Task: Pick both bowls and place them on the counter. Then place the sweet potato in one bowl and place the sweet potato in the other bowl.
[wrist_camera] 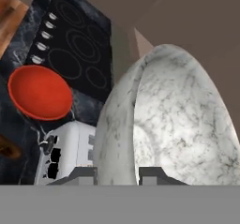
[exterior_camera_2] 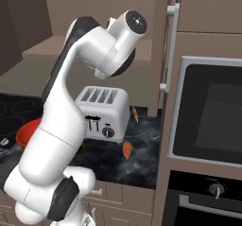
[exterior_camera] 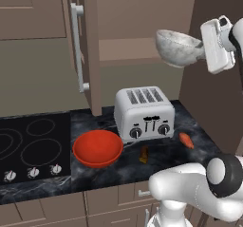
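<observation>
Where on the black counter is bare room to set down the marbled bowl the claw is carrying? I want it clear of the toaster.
Bare black veined counter lies left of the silver four-slot toaster, behind the glossy red bowl. Crowded: toaster's front and right, where two orange sweet potatoes lie.

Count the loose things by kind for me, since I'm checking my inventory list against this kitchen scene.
Bowls: 2, glossy red bowl on the counter, grey-white marbled bowl in the end effector
Orange sweet potatoes: 2
Silver four-slot toaster: 1
Dark brown-yellow item in front of the toaster: 1
Total: 6
</observation>
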Motion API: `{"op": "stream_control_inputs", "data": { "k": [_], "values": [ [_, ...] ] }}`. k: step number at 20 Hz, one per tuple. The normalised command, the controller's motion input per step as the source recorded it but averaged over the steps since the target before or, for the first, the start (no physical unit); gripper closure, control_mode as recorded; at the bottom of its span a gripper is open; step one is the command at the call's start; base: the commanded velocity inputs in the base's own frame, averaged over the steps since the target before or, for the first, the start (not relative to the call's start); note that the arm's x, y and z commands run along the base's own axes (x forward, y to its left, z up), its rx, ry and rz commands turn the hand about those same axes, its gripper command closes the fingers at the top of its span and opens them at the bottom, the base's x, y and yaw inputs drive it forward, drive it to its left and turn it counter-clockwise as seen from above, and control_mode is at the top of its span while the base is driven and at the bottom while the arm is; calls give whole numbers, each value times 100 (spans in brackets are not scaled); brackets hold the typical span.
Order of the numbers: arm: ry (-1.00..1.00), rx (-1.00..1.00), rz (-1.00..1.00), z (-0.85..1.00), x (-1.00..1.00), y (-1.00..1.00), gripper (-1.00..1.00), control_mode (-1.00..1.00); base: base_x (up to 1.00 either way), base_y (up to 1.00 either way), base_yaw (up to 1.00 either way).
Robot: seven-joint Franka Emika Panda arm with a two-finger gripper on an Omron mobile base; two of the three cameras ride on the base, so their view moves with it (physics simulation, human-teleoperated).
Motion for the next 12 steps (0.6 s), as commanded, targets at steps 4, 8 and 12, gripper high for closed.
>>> {"op": "stream_control_inputs", "data": {
  "k": [4,8,12],
  "values": [
    [12,0,5,-13,-55,31,100,-100,0,0,0],
    [14,0,2,-19,-56,22,100,-100,0,0,0],
    [11,0,0,-25,-65,14,100,-100,0,0,0]
  ]
}}
